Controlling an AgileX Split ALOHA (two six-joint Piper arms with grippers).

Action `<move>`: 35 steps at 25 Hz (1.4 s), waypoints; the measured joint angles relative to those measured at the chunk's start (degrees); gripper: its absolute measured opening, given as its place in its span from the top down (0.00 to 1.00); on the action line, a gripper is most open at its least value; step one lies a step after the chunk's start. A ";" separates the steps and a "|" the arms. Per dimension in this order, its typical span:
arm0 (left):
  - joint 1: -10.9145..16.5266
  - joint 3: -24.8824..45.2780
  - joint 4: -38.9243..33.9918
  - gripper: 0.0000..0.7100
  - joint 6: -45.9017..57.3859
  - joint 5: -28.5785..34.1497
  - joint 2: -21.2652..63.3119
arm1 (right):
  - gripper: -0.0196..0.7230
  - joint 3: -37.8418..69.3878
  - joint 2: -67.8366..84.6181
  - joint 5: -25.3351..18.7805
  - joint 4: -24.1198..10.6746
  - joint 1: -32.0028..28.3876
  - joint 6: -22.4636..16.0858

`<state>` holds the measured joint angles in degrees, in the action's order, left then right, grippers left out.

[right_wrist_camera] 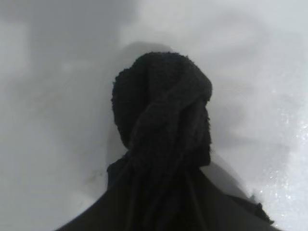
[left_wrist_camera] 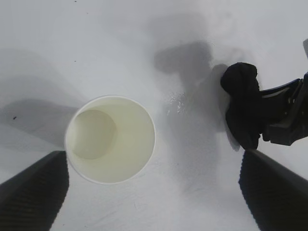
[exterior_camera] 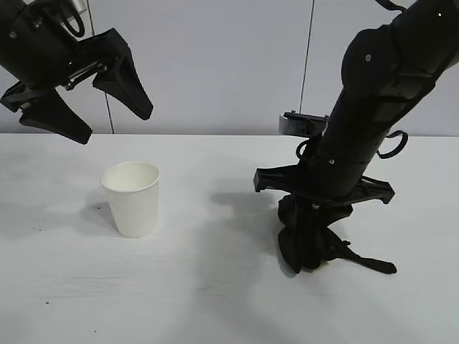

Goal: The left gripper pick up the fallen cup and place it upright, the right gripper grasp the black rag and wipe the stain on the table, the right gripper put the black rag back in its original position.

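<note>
The white paper cup stands upright on the white table at the left; the left wrist view looks down into it. My left gripper hangs open and empty above and behind the cup. My right gripper is down at the table at the right, shut on the black rag, which bunches between its fingers and touches the table. The rag also shows in the right wrist view and the left wrist view. No amber stain shows; only a faint wet sheen lies between cup and rag.
A grey wall with vertical seams stands behind the table. A strip of the rag trails to the right on the table. Bare tabletop lies between the cup and the rag and along the front edge.
</note>
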<state>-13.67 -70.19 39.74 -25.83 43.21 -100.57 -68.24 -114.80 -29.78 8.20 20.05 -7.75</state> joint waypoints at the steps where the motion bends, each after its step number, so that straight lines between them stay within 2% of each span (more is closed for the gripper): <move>1: 0.00 0.00 0.00 0.02 0.00 -0.05 0.00 | 0.79 -0.77 0.00 -0.30 0.00 -0.75 0.00; 4: 0.00 0.00 0.00 0.02 0.00 -1.35 0.00 | 0.79 -3.31 0.00 -1.39 -0.32 -2.85 0.14; 5: 0.00 0.00 0.00 0.02 0.00 -1.89 0.00 | 0.75 -4.33 0.00 -2.30 -0.38 -3.48 0.14; 6: 0.00 0.00 0.00 0.02 0.00 -2.49 0.00 | 0.66 -5.18 0.00 -3.33 -0.44 -4.01 0.14; 9: 0.06 0.00 0.00 0.02 0.00 -3.02 0.00 | 0.24 -8.07 0.00 -7.26 -0.85 -5.05 1.22; 10: 0.06 0.00 0.27 0.02 0.00 -3.02 0.00 | 0.16 -9.12 0.00 -8.91 -0.91 -5.13 1.45; 12: 0.06 0.00 0.92 0.02 0.00 -2.96 0.00 | 0.09 -11.15 0.00 -11.88 -0.91 -5.13 1.60; 16: 0.06 0.00 1.23 0.02 0.00 -2.86 0.00 | 0.05 -13.11 1.93 -15.33 -0.11 -5.32 1.65; 22: 0.06 0.00 1.23 0.02 0.00 -2.86 0.00 | 0.04 -13.43 9.76 -17.20 0.12 -7.52 1.81; 35: 0.06 0.00 1.23 0.02 0.00 -2.80 0.00 | 0.04 -13.49 11.82 -18.28 0.08 -7.77 1.75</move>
<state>-13.62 -70.19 40.97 -25.83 40.41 -100.57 -81.73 -102.98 -48.05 8.28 12.28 -6.00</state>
